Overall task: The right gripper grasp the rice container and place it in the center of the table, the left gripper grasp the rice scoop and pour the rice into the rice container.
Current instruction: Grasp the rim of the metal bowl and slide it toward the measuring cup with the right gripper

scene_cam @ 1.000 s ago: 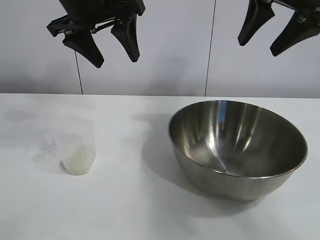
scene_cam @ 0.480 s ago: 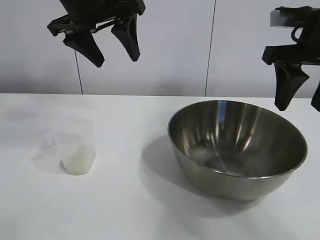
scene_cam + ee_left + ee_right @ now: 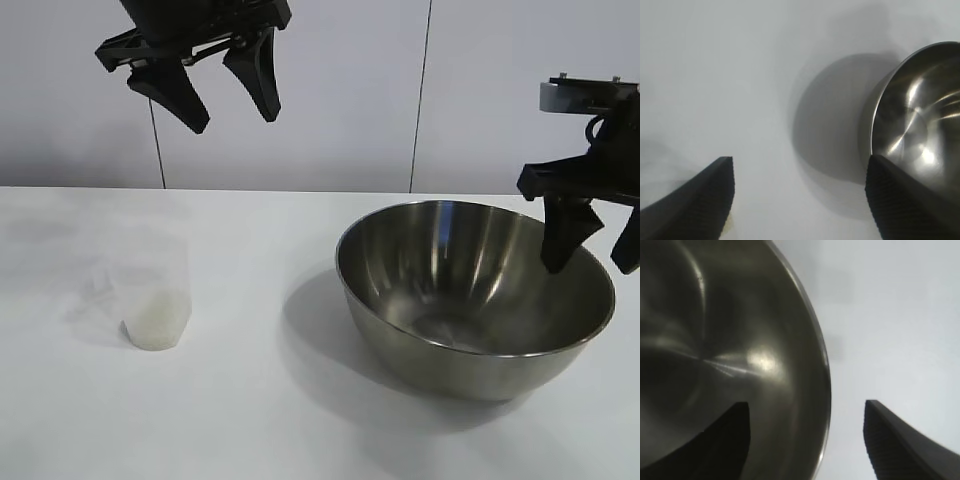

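Gleaming round rice container [image 3: 475,297] sits under the released right claw [image 3: 594,250] straddling its rim; left claw [image 3: 222,90] released.

1. I see a plain pale grey wall [image 3: 350,100] behind the work area, filling the whole upper part of my exterior view.
2. Two thin dark vertical seams split that wall into panels: one seam [image 3: 157,150] toward the left, the other seam [image 3: 421,100] right of the middle.
3. Both seams run down to the far edge of the table [image 3: 250,400], where wall and tabletop meet in a straight, level line.
4. The tabletop is plain white, flat and matte, reaching the left, right and near borders of my view.
5. Soft shadows lie on the white surface.
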`<state>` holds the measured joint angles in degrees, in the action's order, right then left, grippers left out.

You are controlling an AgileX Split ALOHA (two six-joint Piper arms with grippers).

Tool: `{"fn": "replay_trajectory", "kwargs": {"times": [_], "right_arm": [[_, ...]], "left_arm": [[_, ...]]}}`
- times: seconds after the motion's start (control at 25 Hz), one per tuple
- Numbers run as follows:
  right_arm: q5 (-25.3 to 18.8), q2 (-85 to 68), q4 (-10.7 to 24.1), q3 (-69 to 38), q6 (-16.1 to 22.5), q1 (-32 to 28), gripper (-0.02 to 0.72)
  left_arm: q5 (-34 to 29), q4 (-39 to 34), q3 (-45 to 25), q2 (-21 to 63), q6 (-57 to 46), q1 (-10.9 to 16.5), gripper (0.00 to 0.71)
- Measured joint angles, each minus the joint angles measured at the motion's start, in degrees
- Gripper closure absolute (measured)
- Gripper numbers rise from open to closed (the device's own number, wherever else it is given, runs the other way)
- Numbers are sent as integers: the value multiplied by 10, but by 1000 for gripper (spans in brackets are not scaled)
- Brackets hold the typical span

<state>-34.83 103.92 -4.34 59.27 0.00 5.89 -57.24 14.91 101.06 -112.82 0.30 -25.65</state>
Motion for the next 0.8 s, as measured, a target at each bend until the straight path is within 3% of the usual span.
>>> {"fn": "replay_trajectory", "kwargs": {"times": [0.12, 0.16, 0.32, 0.36, 0.56, 0.8], "right_arm": [[19, 24, -24, 0, 0, 0, 264], [21, 28, -30, 0, 0, 0, 299], [20, 29, -40, 0, 0, 0, 598], [19, 29, -41, 0, 0, 0, 638], [5, 27, -90, 0, -42, 0, 685], [-45, 12, -177, 11, -150, 0, 692]], "left_arm": [[0, 0, 0, 0, 0, 0, 178], [0, 0, 0, 0, 0, 0, 178], [0, 0, 0, 0, 0, 0, 178], [1, 0, 0, 0, 0, 0, 178], [1, 0, 0, 0, 0, 0, 178], [1, 0, 0, 0, 0, 0, 178]]}}
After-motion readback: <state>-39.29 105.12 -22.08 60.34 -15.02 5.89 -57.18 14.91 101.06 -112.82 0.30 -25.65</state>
